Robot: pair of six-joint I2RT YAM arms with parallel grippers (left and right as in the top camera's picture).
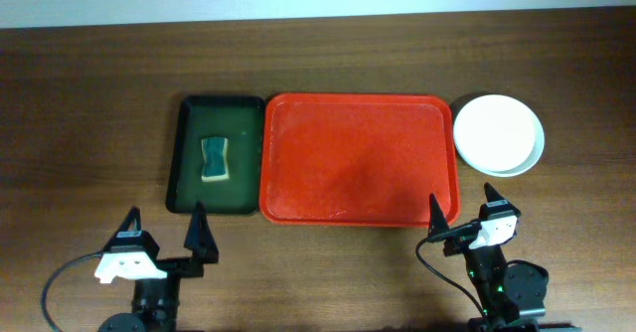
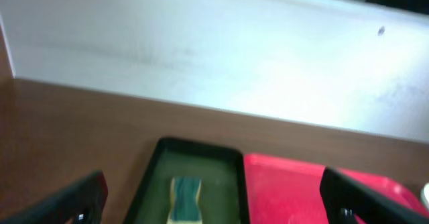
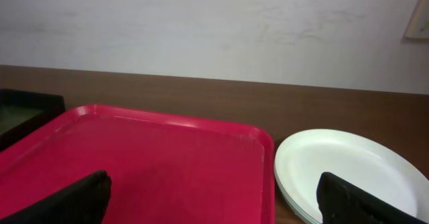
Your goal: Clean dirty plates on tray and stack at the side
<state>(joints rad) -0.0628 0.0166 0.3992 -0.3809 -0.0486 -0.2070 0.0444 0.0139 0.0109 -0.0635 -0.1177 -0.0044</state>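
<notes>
The red tray (image 1: 358, 159) lies mid-table with nothing on it; it also shows in the right wrist view (image 3: 147, 160) and the left wrist view (image 2: 288, 187). The plates (image 1: 498, 133) sit stacked on the table just right of the tray, white one on top; pale edges of others show beneath it in the right wrist view (image 3: 342, 163). My left gripper (image 1: 164, 241) is open and empty at the near edge, in front of the green tray. My right gripper (image 1: 464, 211) is open and empty near the red tray's front right corner.
A narrow dark green tray (image 1: 217, 156) lies left of the red tray and touches it. A green and yellow sponge (image 1: 215, 160) lies in it, also seen in the left wrist view (image 2: 184, 198). A pale wall runs behind the table's far edge.
</notes>
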